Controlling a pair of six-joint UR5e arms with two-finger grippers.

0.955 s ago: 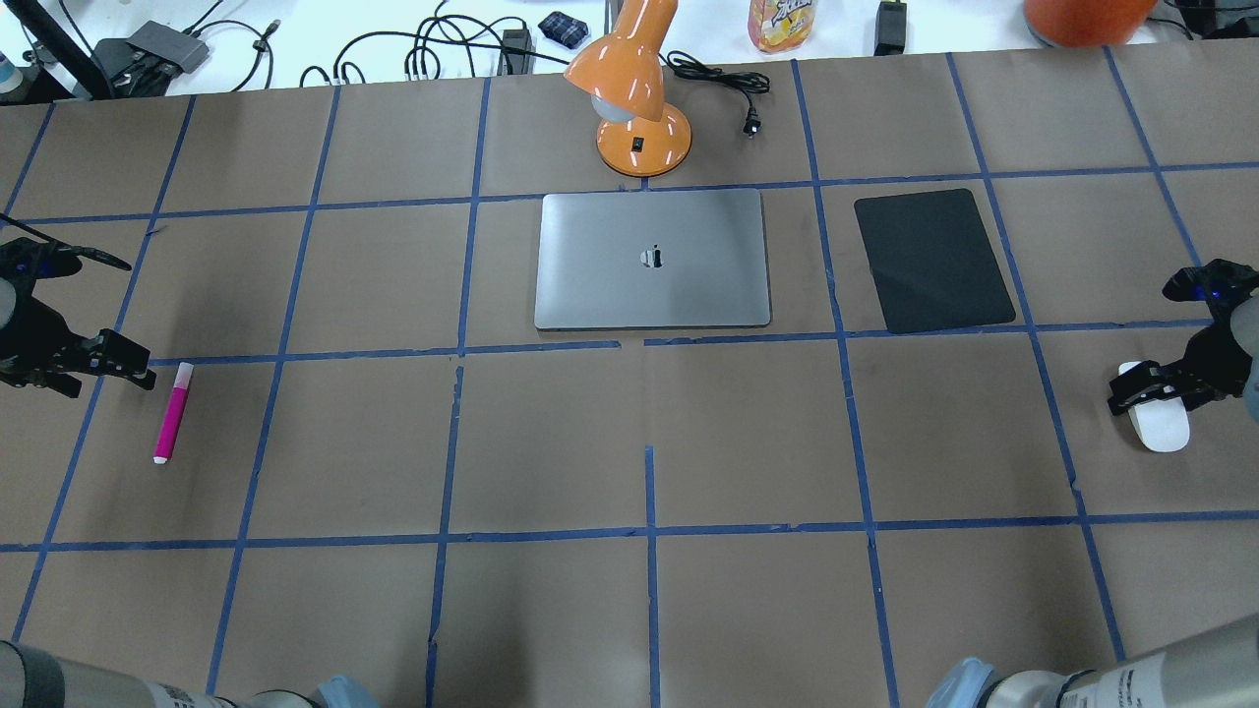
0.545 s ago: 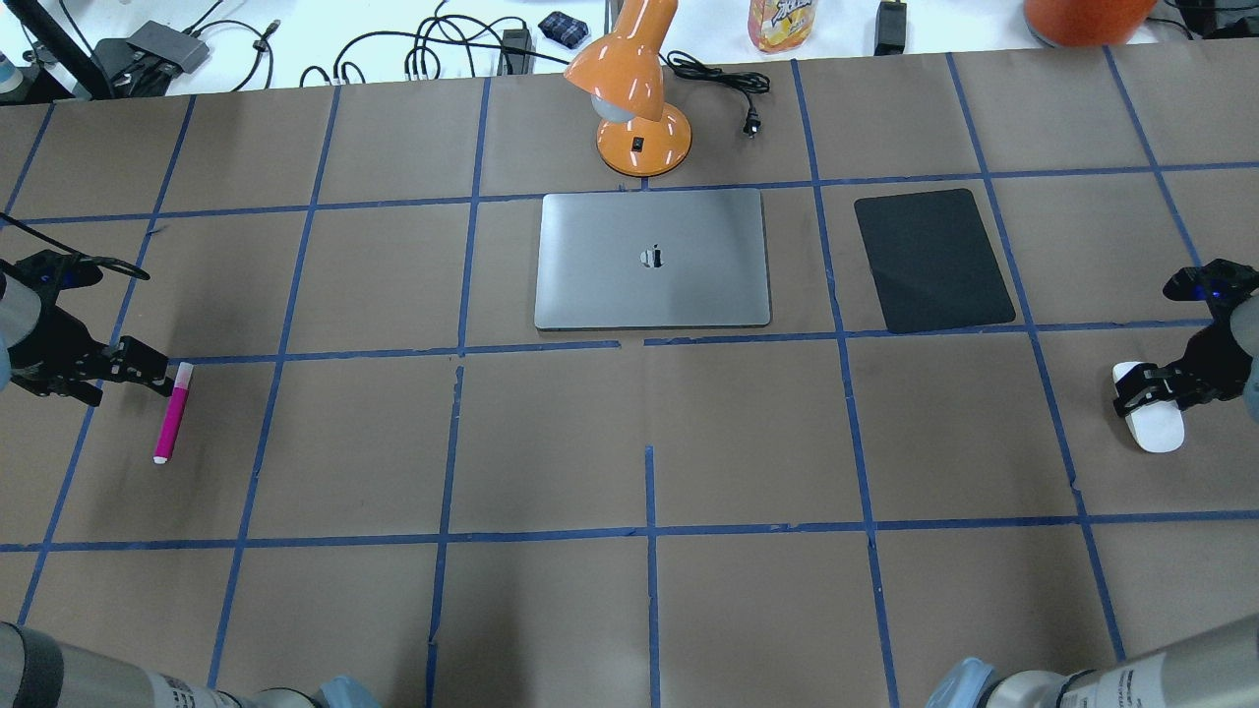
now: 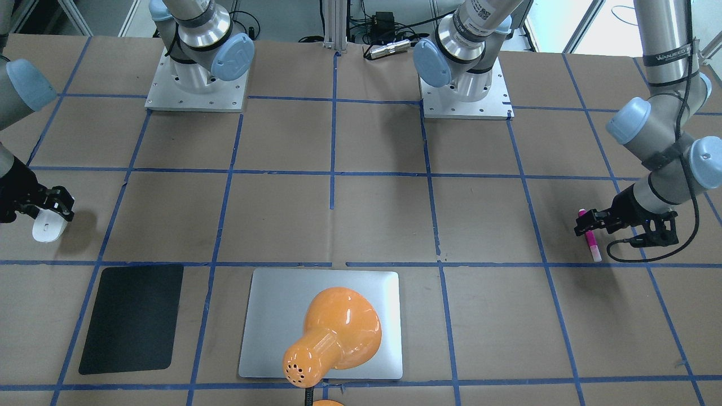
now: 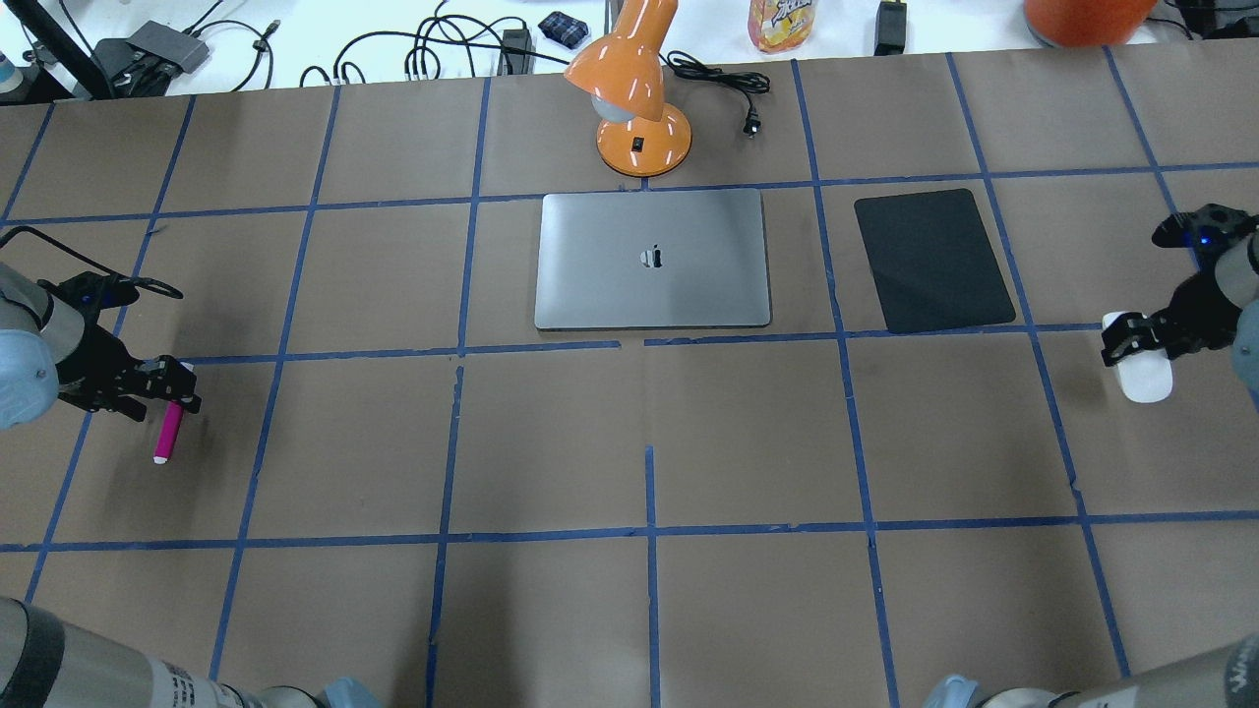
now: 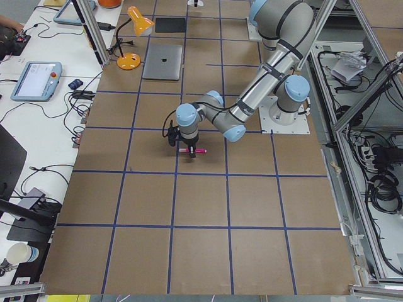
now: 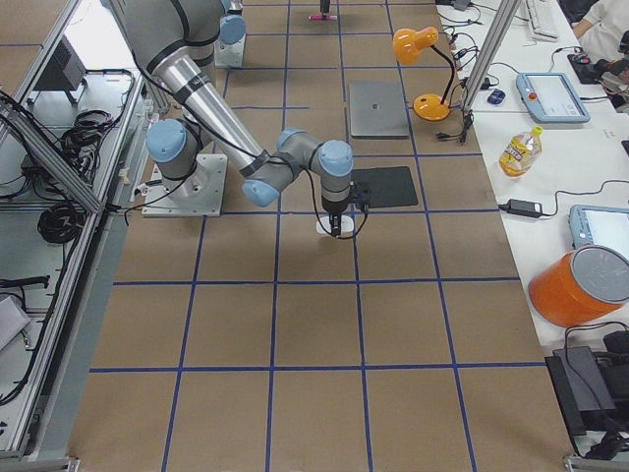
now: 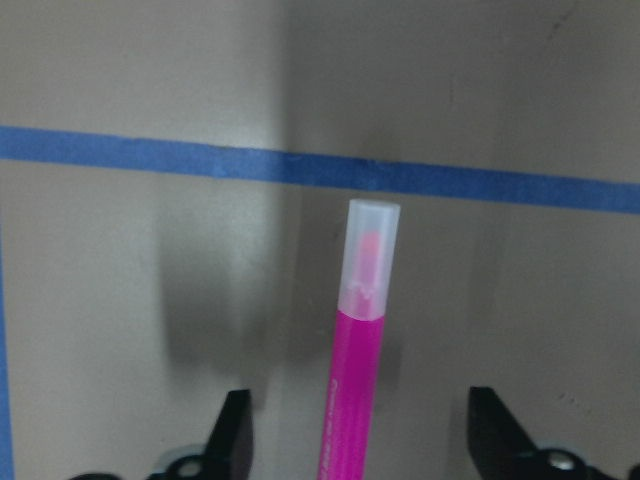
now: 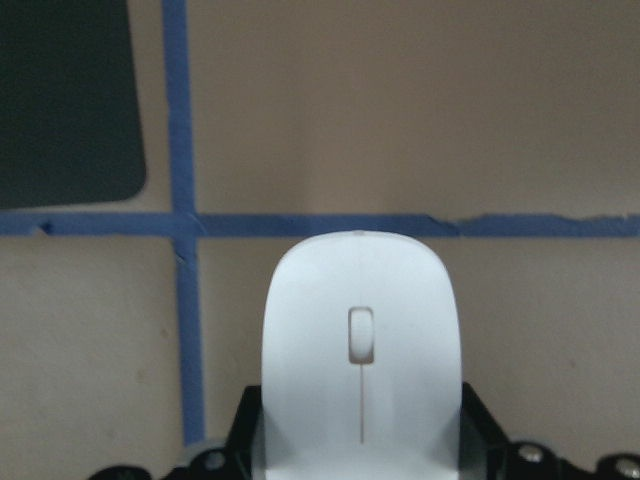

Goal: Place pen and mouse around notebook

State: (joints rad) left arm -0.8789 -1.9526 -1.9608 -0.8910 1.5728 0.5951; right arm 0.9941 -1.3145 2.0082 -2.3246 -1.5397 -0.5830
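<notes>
The magenta pen [image 4: 167, 433] lies on the brown table at the far left, its pale cap pointing away from the robot. My left gripper [image 4: 175, 383] stands open over the barrel, and in the left wrist view the pen [image 7: 358, 370] runs between the two spread fingers [image 7: 232, 440] without touching them. On the far right, my right gripper [image 4: 1131, 339] is shut on the white mouse [image 4: 1147, 378]. The mouse [image 8: 360, 350] sits tight between the fingers in the right wrist view. The silver notebook [image 4: 652, 261] lies closed at the table's middle back.
A black mat [image 4: 932, 259] lies right of the notebook. An orange desk lamp [image 4: 634, 98] stands just behind the notebook, its cord trailing to the right. Blue tape lines grid the brown table [image 4: 649, 442]. Cables and a bottle sit on the white bench beyond.
My left gripper has moved right, over the pen's barrel. My right gripper has carried the mouse a little toward the far side and inward.
</notes>
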